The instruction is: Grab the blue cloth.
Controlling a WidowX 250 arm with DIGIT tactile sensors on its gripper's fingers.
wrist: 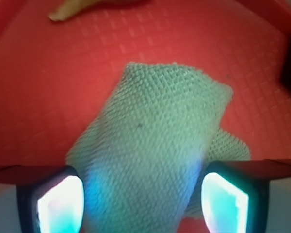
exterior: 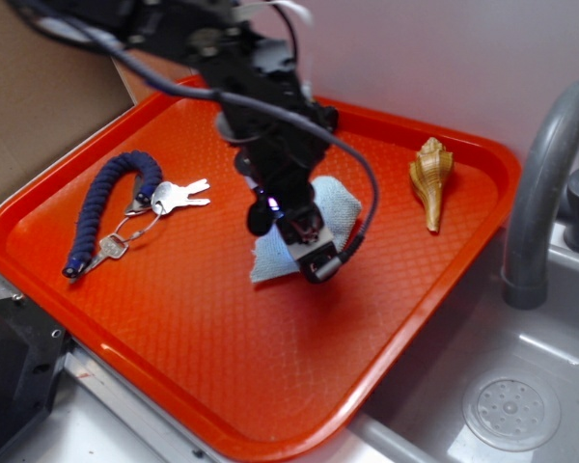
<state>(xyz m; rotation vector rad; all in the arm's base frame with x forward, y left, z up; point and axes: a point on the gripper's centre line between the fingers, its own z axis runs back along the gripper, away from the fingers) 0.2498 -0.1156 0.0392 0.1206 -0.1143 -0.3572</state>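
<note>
Blue cloth (exterior: 340, 207) lies near the middle of the orange tray (exterior: 193, 367), a little toward the far side, flat on the ribbed tray floor with one flap or corner doubled under at the right in the wrist view. Hand (wrist: 140, 199) is directly over it, pointed down; in the exterior view the arm hides most of the fabric. Hand is spread wide: the two glowing pads (wrist: 60, 204) stand either side of the near end of the cloth (wrist: 155, 141), with fabric running between them and nothing pinched. Whether the tips touch the tray cannot be told. Cloth is coarse open weave, thin, frayed at the edges; judged very light, limp, no stiffness, not fragile. It should bunch up when squeezed rather than resist, and the rough weave should give the pads good purchase. Risk is mostly that pads skim over a flat single layer and close on nothing, or drag it across the slick plastic. Best hold, in my judgement: press low onto the middle of the strip between the pads so the closing gathers a ridge of fabric, or favour the doubled part where there is more bulk. Elsewhere on the tray: a coiled navy cord with keys (exterior: 125, 207) well off to the left, a seashell (exterior: 431, 178) toward the far right corner, both clear of the hand. Sink (exterior: 511, 410) and faucet (exterior: 550, 183) beside the tray.
</note>
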